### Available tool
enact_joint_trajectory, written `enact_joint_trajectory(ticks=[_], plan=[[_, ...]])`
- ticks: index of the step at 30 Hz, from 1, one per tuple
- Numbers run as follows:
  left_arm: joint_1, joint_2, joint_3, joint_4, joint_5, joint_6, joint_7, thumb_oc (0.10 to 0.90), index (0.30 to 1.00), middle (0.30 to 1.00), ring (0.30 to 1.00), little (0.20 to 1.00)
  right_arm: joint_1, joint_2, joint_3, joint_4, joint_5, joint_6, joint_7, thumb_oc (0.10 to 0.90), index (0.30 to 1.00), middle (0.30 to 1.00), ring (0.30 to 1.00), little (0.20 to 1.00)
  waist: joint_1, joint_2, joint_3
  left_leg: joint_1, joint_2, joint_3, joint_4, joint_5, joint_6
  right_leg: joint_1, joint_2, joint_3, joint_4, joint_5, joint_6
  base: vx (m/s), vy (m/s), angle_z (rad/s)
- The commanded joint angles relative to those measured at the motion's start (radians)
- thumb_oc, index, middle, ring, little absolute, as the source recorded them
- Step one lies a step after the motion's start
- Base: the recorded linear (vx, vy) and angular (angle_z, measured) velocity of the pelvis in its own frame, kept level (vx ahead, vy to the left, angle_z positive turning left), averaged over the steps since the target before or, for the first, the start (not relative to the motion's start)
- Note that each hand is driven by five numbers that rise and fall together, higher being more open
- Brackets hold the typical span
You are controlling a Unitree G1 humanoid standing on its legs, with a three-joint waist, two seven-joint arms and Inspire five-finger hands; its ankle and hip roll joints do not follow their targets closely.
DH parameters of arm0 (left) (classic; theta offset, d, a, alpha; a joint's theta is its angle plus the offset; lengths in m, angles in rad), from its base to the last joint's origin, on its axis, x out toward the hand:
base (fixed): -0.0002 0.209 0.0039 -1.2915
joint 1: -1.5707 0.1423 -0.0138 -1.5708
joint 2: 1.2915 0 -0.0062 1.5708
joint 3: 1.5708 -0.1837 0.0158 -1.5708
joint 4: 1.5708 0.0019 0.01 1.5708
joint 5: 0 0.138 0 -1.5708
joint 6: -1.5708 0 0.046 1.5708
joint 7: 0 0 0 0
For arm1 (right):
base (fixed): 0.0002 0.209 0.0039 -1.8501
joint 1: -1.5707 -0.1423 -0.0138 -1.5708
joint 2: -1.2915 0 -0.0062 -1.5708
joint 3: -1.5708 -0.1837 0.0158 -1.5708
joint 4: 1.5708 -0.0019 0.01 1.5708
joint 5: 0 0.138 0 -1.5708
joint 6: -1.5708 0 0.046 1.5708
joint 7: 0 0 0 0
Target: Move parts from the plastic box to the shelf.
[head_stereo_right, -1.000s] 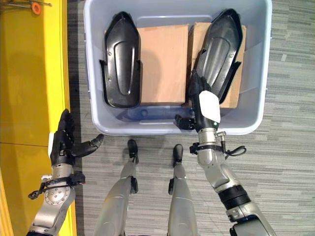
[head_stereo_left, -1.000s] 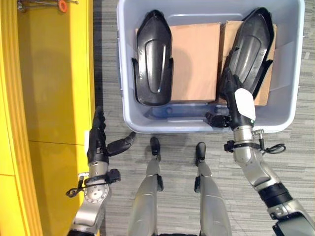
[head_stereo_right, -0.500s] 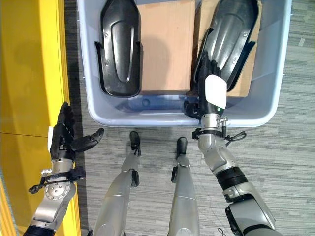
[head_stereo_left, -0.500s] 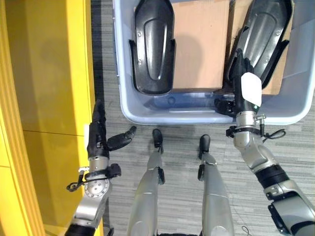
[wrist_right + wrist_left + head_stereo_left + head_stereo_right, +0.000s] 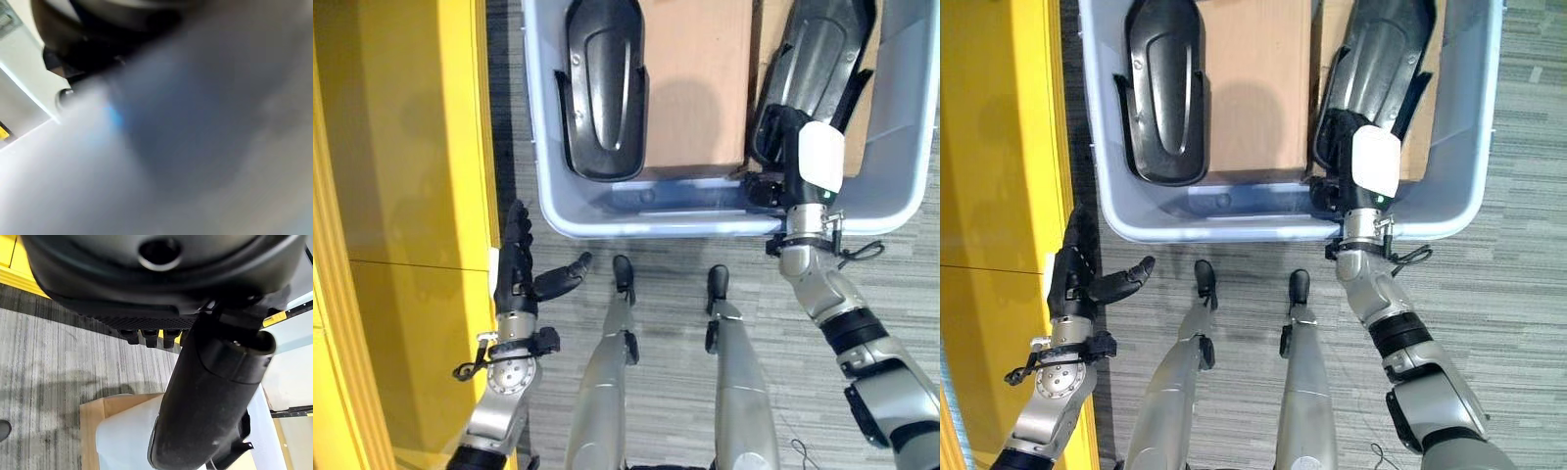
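Observation:
A pale blue-grey plastic box [image 5: 558, 211] stands on the floor ahead. Two black moulded parts lie in it on cardboard sheets: a left part [image 5: 602, 88] and a right part [image 5: 818, 59]. My right hand [image 5: 800, 162] reaches over the box's near wall and rests at the near end of the right part, dark against dark. In the right wrist view the box wall [image 5: 146, 161] looms very close. My left hand [image 5: 517, 264] hovers open beside the yellow shelf [image 5: 411, 196], thumb [image 5: 205, 396] spread toward the box, holding nothing.
Brown cardboard [image 5: 695, 88] covers the box floor between the parts. The yellow shelf runs along the whole left side. Grey striped carpet [image 5: 891, 264] surrounds the box.
The whole view has shifted, so the box sits higher in it. My right hand stays at the near end of the right part. The left hand has barely moved.

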Motion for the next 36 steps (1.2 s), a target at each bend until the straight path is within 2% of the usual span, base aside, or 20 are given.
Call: enact_joint_trajectory(ticks=[1,9,15,19,20,23,25,28,29,31,33,36], plan=[[-0.023,0.041,0.044,-0.050,0.014,-0.080,0.029,0.900,1.000,1.000,1.000,1.000,0.093,0.046,0.053,0.111,0.058,0.014,0.071,0.400,0.300,0.300,0.300,0.300,0.016,0.005,-0.017,0.076,0.030,-0.033,0.109,-0.182,-0.032,0.140,-0.017,0.013,-0.229,0.124,0.041,0.00,0.005,-0.05],[-0.028,0.040,0.034,-0.033,0.014,-0.077,0.031,0.900,1.000,1.000,1.000,1.000,0.138,0.067,0.041,0.108,0.064,0.009,0.054,0.400,0.300,0.300,0.300,0.300,0.016,0.000,-0.017,0.145,0.031,-0.035,0.078,-0.173,-0.033,0.207,-0.021,0.003,-0.249,0.128,0.045,0.00,0.000,0.00],[-0.031,0.040,0.027,-0.018,0.010,-0.075,0.029,0.900,1.000,1.000,1.000,1.000,0.172,0.081,0.026,0.130,0.078,0.006,0.033,0.400,0.300,0.300,0.300,0.300,0.019,-0.001,-0.017,0.224,0.030,-0.037,0.036,-0.158,-0.034,0.293,-0.025,-0.009,-0.290,0.136,0.053,0.00,0.003,0.01],[-0.030,0.040,0.026,-0.018,0.010,-0.075,0.029,0.900,1.000,1.000,1.000,1.000,0.174,0.082,0.026,0.131,0.078,0.005,0.033,0.400,0.300,0.300,0.300,0.300,0.018,-0.001,-0.017,0.229,0.030,-0.038,0.031,-0.156,-0.034,0.299,-0.025,-0.011,-0.294,0.137,0.053,0.01,0.007,0.05],[-0.035,0.041,0.029,-0.010,0.014,-0.070,0.022,0.900,1.000,1.000,1.000,1.000,0.205,0.072,0.008,0.114,0.073,0.006,0.028,0.400,0.300,0.300,0.300,0.300,0.018,-0.006,-0.018,0.288,0.033,-0.041,0.007,-0.147,-0.034,0.357,-0.029,-0.018,-0.314,0.141,0.057,0.00,0.000,0.00],[-0.038,0.041,0.033,-0.006,0.018,-0.066,0.021,0.900,1.000,1.000,1.000,1.000,0.233,0.048,-0.019,0.037,0.060,0.004,0.024,0.400,0.300,0.300,0.300,0.300,0.013,-0.017,-0.018,0.334,0.037,-0.043,-0.008,-0.145,-0.034,0.405,-0.032,-0.021,-0.333,0.146,0.060,0.04,0.017,0.07],[-0.028,0.048,0.045,-0.007,0.027,-0.059,0.017,0.900,1.000,1.000,1.000,1.000,0.274,0.019,-0.062,-0.087,0.043,-0.009,0.022,0.400,0.300,0.300,0.300,0.300,0.008,-0.037,-0.042,0.372,0.042,-0.039,-0.018,-0.148,-0.036,0.445,-0.034,-0.024,-0.365,0.159,0.065,0.06,0.006,0.09],[-0.015,0.054,0.053,-0.009,0.031,-0.056,0.010,0.900,1.000,1.000,1.000,1.000,0.307,-0.002,-0.088,-0.163,0.022,-0.018,0.024,0.400,0.300,0.300,0.300,0.300,0.004,-0.050,-0.067,0.391,0.045,-0.037,-0.024,-0.151,-0.036,0.470,-0.038,-0.023,-0.389,0.167,0.070,0.06,0.012,-0.07],[-0.001,0.057,0.059,-0.014,0.035,-0.053,0.000,0.900,1.000,1.000,1.000,1.000,0.336,-0.020,-0.115,-0.254,-0.001,-0.033,0.028,0.400,0.300,0.300,0.300,0.300,0.000,-0.065,-0.098,0.416,0.048,-0.033,-0.030,-0.156,-0.035,0.497,-0.038,-0.022,-0.412,0.175,0.073,0.08,0.017,-0.08],[0.003,0.059,0.061,-0.012,0.035,-0.051,-0.004,0.900,1.000,1.000,1.000,1.000,0.351,-0.029,-0.125,-0.290,-0.013,-0.037,0.034,0.400,0.300,0.300,0.300,0.300,0.000,-0.071,-0.111,0.430,0.048,-0.031,-0.033,-0.159,-0.035,0.511,-0.037,-0.021,-0.421,0.178,0.075,0.07,0.016,-0.17],[0.020,0.065,0.072,-0.008,0.038,-0.047,-0.015,0.900,1.000,1.000,1.000,1.000,0.377,-0.043,-0.151,-0.386,-0.035,-0.059,0.047,0.400,0.300,0.300,0.300,0.300,-0.003,-0.092,-0.152,0.466,0.049,-0.022,-0.035,-0.171,-0.033,0.547,-0.035,-0.020,-0.437,0.181,0.079,0.09,0.015,-0.21],[0.052,0.062,0.094,0.015,0.056,-0.034,-0.042,0.900,1.000,1.000,1.000,1.000,0.433,-0.067,-0.201,-0.517,-0.051,-0.104,0.086,0.400,0.300,0.300,0.300,0.300,-0.008,-0.123,-0.252,0.546,0.053,-0.014,-0.063,-0.180,-0.027,0.614,-0.030,-0.024,-0.445,0.167,0.083,0.15,-0.005,-0.20]])
